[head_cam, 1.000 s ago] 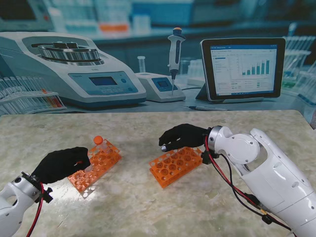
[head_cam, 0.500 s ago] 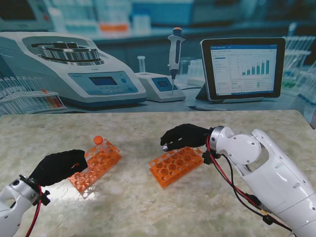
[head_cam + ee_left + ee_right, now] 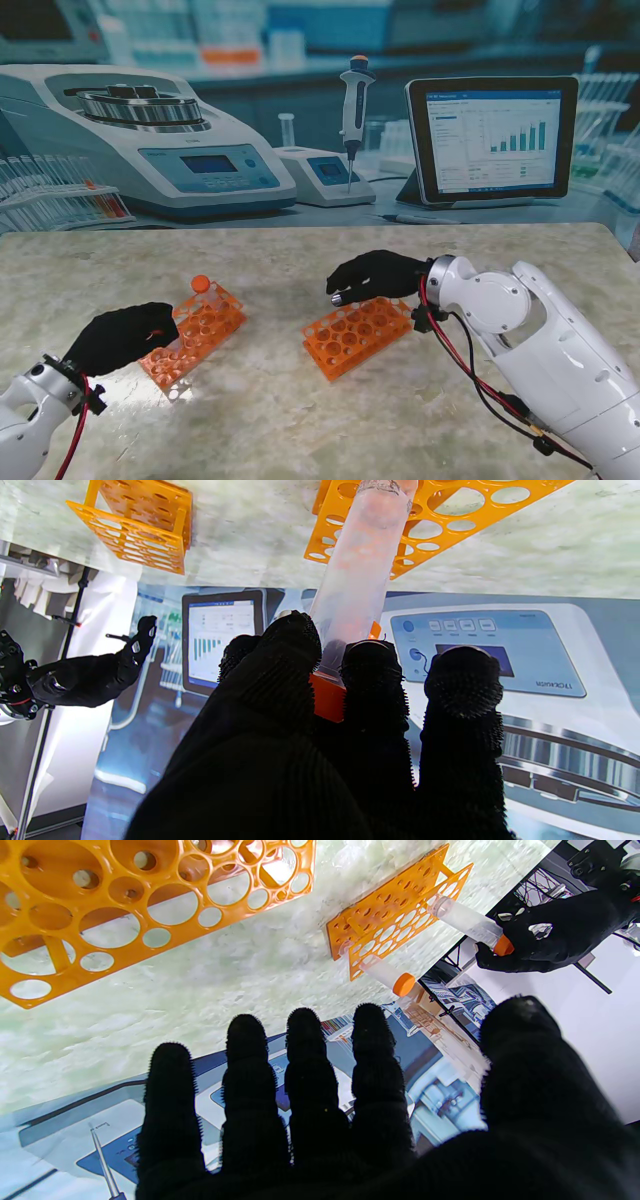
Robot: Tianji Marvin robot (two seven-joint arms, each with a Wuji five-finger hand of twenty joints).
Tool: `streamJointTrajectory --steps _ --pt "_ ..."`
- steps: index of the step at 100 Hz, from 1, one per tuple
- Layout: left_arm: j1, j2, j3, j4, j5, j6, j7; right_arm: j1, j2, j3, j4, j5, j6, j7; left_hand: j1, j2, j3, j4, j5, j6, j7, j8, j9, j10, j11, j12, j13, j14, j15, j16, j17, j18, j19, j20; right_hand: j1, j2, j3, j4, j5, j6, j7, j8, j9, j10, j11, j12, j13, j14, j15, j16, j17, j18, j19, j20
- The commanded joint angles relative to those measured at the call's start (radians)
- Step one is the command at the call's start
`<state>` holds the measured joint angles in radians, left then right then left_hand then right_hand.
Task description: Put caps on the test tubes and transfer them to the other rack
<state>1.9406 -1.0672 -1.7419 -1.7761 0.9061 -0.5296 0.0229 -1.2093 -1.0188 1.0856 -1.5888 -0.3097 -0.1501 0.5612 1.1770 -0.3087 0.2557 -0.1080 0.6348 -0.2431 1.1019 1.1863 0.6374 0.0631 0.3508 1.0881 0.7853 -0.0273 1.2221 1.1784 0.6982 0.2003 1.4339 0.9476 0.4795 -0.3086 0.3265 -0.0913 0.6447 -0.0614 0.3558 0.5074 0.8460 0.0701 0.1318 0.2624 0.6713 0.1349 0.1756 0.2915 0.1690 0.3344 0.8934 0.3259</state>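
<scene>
Our left robot hand (image 3: 320, 740) pinches a capped test tube (image 3: 357, 580) in its rack (image 3: 450, 525); our right robot hand (image 3: 350, 1120) is spread, empty.

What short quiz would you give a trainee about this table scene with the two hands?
1. True or false: the right black-gloved hand holds a tube.
2. The left black-gloved hand grips: A) a clear plastic orange-capped test tube; B) a spoon; C) a sponge.
3. How many orange-capped tubes are at the left orange perforated plastic rack?
Key: 1 false; 2 A; 3 two.
</scene>
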Motion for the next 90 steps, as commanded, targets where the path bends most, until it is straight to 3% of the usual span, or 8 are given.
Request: streamJointTrajectory --steps 1,32,58,90 --pt "0.006 -0.001 0.002 0.016 0.002 0.008 -0.012 -0.005 0.001 -0.004 -0.002 -0.001 0.002 0.001 0.114 0.220 0.316 0.061 0.071 0.055 0.159 0.046 0.230 -0.066 0.396 0.040 0.001 -0.093 0.011 0.017 -0.002 0.027 0.003 0.039 0.017 0.037 -0.023 0.023 0.031 -0.030 0.009 0.011 0.009 -0.031 0.008 0.008 0.022 -0.022 -0.022 -0.002 -0.017 0.019 0.003 -0.027" --pt "0.010 0.000 0.004 0.016 0.000 0.018 -0.016 -0.013 0.001 0.001 -0.005 -0.005 0.004 0.001 0.114 0.220 0.315 0.061 0.071 0.055 0.159 0.045 0.229 -0.066 0.393 0.038 0.001 -0.091 0.011 0.018 -0.002 0.026 0.003 0.038 0.018 0.040 -0.025 0.023 0.031 -0.028 0.010 0.011 0.011 -0.030 0.009 0.008 0.023 -0.023 -0.022 -0.002 -0.017 0.020 0.003 -0.027" --pt "-0.008 -0.004 0.031 0.043 0.009 0.022 0.030 -0.019 0.002 0.009 -0.008 -0.008 0.004 0.000 0.114 0.221 0.315 0.061 0.071 0.055 0.159 0.045 0.229 -0.068 0.394 0.038 0.000 -0.089 0.010 0.018 -0.006 0.028 0.003 0.039 0.020 0.042 -0.027 0.023 0.031 -0.029 0.010 0.011 0.010 -0.030 0.008 0.008 0.023 -0.022 -0.022 -0.002 -0.018 0.020 0.003 -0.027" --pt "-0.009 -0.002 0.040 0.038 -0.003 0.049 0.002 -0.024 0.003 0.016 -0.009 -0.010 0.003 0.004 0.114 0.221 0.314 0.061 0.069 0.055 0.153 0.042 0.225 -0.064 0.388 0.035 -0.001 -0.085 0.007 0.017 -0.009 0.029 0.002 0.038 0.021 0.043 -0.029 0.023 0.032 -0.030 0.010 0.011 0.010 -0.033 0.008 0.008 0.024 -0.023 -0.022 -0.002 -0.018 0.019 0.003 -0.027"
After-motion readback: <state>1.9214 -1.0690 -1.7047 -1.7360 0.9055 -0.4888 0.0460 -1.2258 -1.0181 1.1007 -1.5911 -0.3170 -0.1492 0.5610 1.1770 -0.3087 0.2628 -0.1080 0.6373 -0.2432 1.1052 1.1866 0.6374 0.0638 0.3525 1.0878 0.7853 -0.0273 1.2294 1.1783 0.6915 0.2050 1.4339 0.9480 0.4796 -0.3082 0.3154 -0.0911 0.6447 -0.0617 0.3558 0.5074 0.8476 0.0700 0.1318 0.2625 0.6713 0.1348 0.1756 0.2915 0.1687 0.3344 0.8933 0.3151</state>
